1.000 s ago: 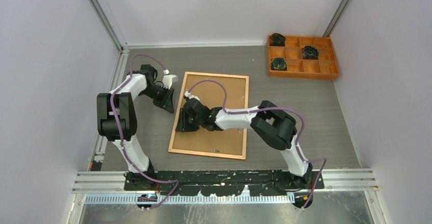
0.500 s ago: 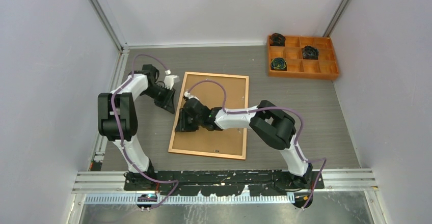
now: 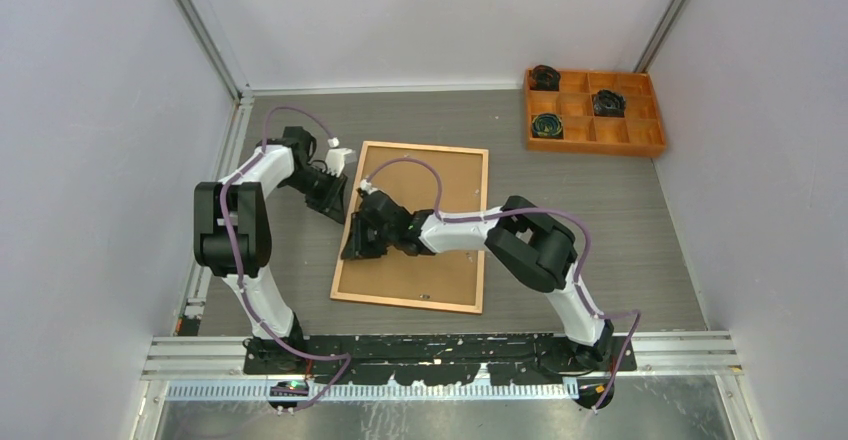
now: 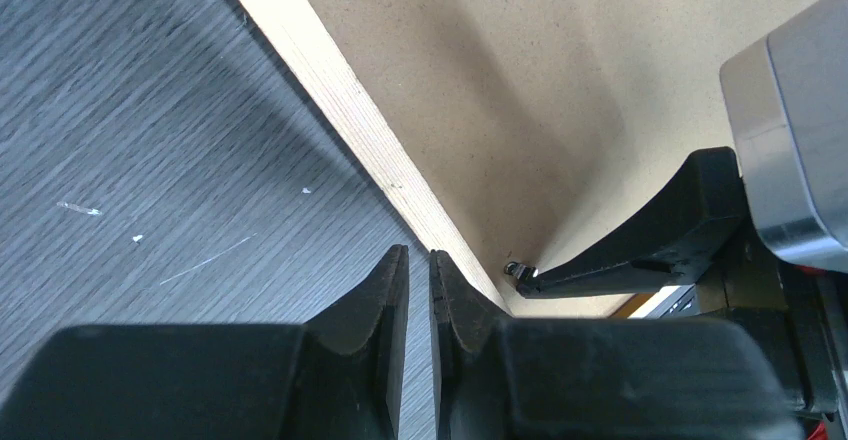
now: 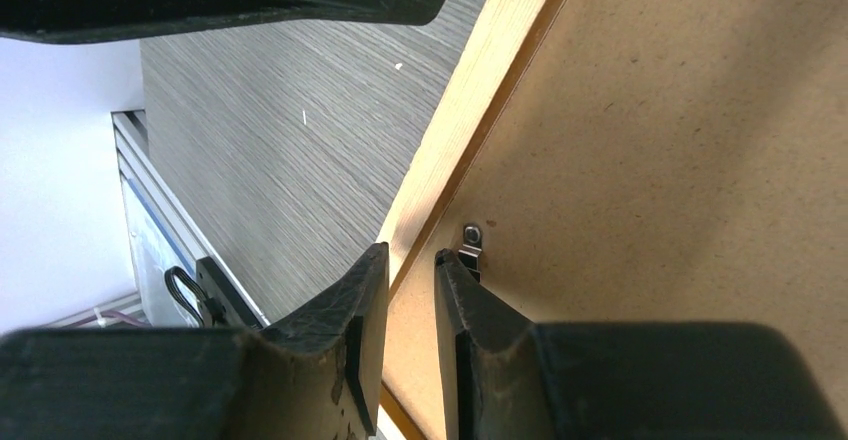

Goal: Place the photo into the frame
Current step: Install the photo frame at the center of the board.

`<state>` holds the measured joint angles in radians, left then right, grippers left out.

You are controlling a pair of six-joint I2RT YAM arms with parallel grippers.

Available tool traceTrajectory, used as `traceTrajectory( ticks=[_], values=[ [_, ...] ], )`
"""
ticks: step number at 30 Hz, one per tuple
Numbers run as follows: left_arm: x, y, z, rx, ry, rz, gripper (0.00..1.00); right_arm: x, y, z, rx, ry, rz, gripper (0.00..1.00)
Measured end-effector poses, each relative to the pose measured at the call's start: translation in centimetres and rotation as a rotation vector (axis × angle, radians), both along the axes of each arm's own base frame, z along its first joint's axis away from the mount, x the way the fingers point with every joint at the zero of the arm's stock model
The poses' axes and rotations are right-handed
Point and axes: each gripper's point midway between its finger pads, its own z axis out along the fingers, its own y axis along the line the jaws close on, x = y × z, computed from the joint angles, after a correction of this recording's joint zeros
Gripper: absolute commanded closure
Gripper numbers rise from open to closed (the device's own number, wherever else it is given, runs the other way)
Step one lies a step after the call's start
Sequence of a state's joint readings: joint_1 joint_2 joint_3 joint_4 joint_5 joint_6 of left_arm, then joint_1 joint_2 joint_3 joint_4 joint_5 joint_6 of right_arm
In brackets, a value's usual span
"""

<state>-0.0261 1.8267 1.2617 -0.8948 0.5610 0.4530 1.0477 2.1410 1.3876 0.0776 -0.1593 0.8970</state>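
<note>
At the left rail of the thin orange-brown wooden frame, lying face-down mid-table under its plain brown backing board: right gripper nearly clenched, empty, at a small metal retaining tab; left gripper likewise beside the rail. Best turned gently, probably, without shifting the frame. Photo unseen. Far right, an orange compartment tray held dark coiled items.

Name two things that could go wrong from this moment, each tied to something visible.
1. The right gripper is nearly shut beside a small metal tab on the backing board; it might slip off the tab.
2. The left gripper, also nearly shut, sits at the frame rail close to the right fingers; they could collide.
</note>
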Motion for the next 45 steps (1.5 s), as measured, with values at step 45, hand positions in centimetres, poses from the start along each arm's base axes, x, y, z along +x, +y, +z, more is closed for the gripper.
traceTrajectory(
  ticks=[45],
  values=[
    [-0.2,0.1,-0.2,0.004,0.005,-0.003,0.94,1.4,-1.4,-0.1,0.043,0.023,-0.04,0.72]
  ],
)
